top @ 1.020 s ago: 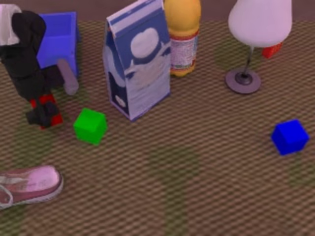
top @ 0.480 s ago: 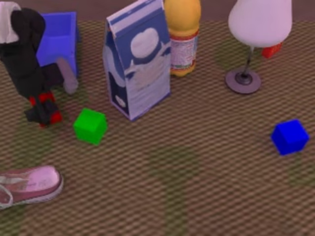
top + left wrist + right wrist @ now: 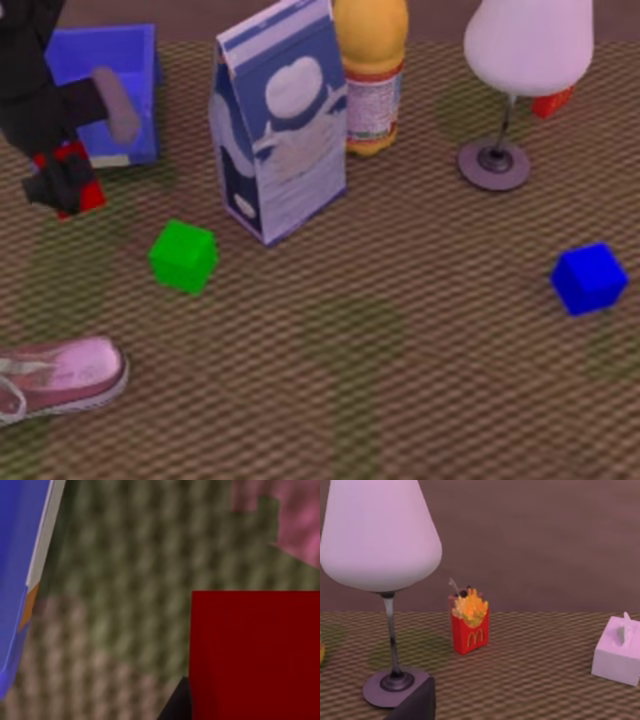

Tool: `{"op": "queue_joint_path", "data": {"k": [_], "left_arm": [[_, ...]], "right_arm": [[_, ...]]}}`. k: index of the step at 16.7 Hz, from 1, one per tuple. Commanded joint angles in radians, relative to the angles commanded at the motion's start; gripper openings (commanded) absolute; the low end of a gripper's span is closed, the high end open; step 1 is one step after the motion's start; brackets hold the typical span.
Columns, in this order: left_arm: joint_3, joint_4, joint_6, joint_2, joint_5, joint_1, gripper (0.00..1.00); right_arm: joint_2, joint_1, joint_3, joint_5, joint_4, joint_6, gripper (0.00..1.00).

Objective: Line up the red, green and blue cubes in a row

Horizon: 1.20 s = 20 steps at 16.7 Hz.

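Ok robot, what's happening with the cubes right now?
Left tool shut on red cube, beside blue bin. Green cube, blue cube untouched. Row path clear.

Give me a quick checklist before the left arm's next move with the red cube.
1. Red cube in left claw: ok, held between its fingers near the blue bin.
2. Cube lifted off the table: cannot tell.
3. Green cube free as a row anchor: ok, bare cloth around it.
4. Path to green cube: ok, the shoe lies nearer the front and the carton off to the right.
5. Blue cube in the row: not ok, far right.
6. Right claw: cannot tell, out of the top view.
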Motion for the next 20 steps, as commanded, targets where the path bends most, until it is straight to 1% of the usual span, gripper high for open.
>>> {"op": "queue_joint_path", "data": {"k": [4, 6, 9, 13, 15, 17, 20], "left_arm": [[-0.004, 0.003, 0.001, 0.002, 0.0, -0.008, 0.0], [-0.026, 0.009, -0.003, -0.019, -0.001, -0.044, 0.0], [-0.105, 0.024, -0.02, -0.086, -0.002, -0.158, 0.0], [-0.25, 0.046, -0.043, -0.198, -0.003, -0.376, 0.0], [-0.309, 0.058, -0.053, -0.248, -0.003, -0.461, 0.0], [-0.345, 0.066, -0.059, -0.28, -0.004, -0.505, 0.0], [-0.35, 0.068, -0.061, -0.285, -0.004, -0.512, 0.0]], "right_arm": [[0.0, 0.0, 0.0, 0.0, 0.0, 0.0, 1.0], [0.0, 0.0, 0.0, 0.0, 0.0, 0.0, 1.0], [0.0, 0.0, 0.0, 0.0, 0.0, 0.0, 1.0], [0.0, 0.0, 0.0, 0.0, 0.0, 0.0, 1.0], [0.0, 0.0, 0.0, 0.0, 0.0, 0.0, 1.0], [0.0, 0.0, 0.0, 0.0, 0.0, 0.0, 1.0], [0.0, 0.0, 0.0, 0.0, 0.0, 0.0, 1.0]]}}
